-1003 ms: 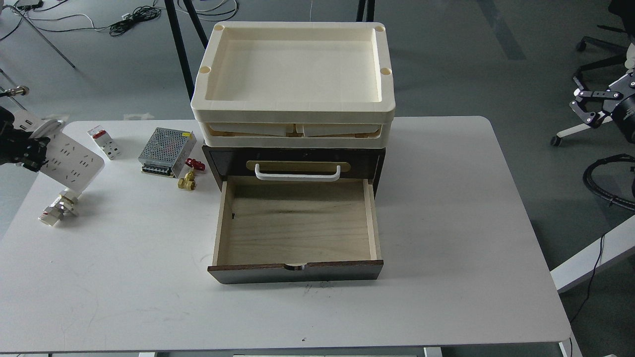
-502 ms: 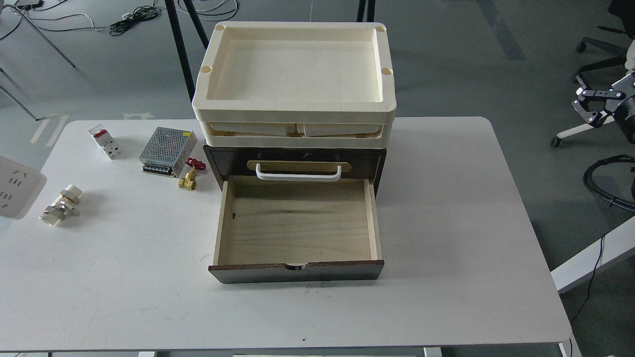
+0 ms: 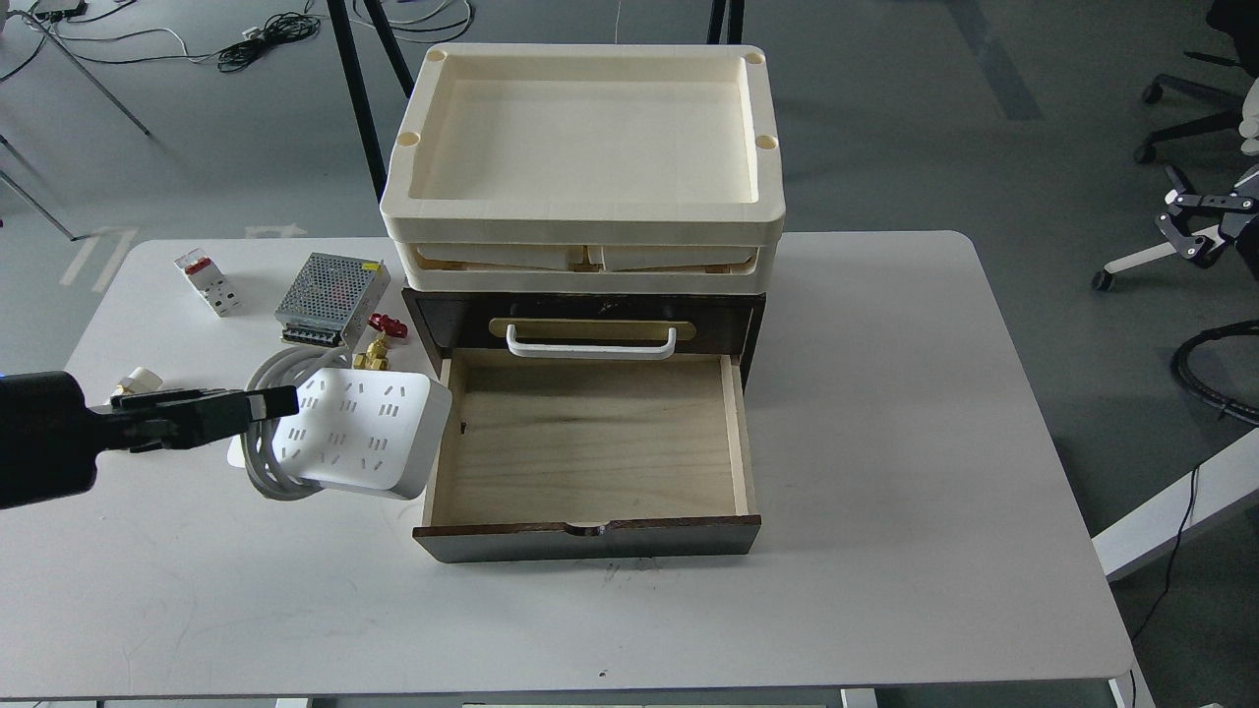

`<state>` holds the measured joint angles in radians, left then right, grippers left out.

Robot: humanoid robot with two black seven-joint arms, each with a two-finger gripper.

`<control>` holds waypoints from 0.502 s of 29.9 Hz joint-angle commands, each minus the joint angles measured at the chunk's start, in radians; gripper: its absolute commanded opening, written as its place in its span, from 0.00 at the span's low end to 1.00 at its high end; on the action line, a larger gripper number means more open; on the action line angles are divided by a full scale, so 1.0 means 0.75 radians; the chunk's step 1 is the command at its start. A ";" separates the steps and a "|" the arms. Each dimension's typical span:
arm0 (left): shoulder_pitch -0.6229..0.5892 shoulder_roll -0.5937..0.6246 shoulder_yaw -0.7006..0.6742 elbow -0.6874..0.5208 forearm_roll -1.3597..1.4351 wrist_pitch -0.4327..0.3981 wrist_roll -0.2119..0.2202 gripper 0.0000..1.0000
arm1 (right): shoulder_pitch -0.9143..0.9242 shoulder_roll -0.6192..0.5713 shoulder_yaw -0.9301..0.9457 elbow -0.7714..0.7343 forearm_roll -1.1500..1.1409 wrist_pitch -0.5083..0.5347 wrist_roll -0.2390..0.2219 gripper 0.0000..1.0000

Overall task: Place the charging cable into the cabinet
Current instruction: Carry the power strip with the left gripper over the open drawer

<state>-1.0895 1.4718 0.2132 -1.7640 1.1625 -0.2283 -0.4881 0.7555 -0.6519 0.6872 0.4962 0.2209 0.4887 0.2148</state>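
Observation:
The charging cable (image 3: 366,433) is a white power strip with a thick pale cord looped behind it. My left gripper (image 3: 273,403) comes in from the left and is shut on the strip's left end, holding it above the table. The strip's right end overlaps the left wall of the open drawer. The cabinet (image 3: 588,324) is a dark brown drawer unit in the middle of the table. Its pale plywood drawer (image 3: 590,442) is pulled out and holds nothing. My right gripper (image 3: 1195,228) hangs off the table's right side with its fingers spread.
Cream trays (image 3: 585,147) are stacked on the cabinet. A white-and-red breaker block (image 3: 207,283), a silver perforated box (image 3: 331,300) and a brass valve with a red knob (image 3: 379,344) lie at the back left. A small fitting (image 3: 136,382) shows behind my left arm.
My left arm has swung the power strip from the table's far left edge rightward to the drawer's left side. My right gripper has drifted slightly right and down.

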 commanded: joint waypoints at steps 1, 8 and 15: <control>0.084 -0.215 -0.002 -0.002 -0.194 0.032 -0.001 0.00 | -0.005 0.000 0.000 -0.007 0.000 0.000 0.000 1.00; 0.240 -0.608 -0.043 0.014 -0.353 0.276 -0.001 0.00 | -0.003 0.000 0.022 -0.007 0.002 0.000 0.000 1.00; 0.370 -0.758 -0.196 0.163 -0.452 0.276 -0.001 0.00 | -0.011 -0.002 0.035 -0.005 0.002 0.000 0.000 1.00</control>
<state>-0.8545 0.9398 0.1221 -1.6847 0.8516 -0.0207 -0.4889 0.7499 -0.6518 0.7125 0.4919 0.2226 0.4887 0.2148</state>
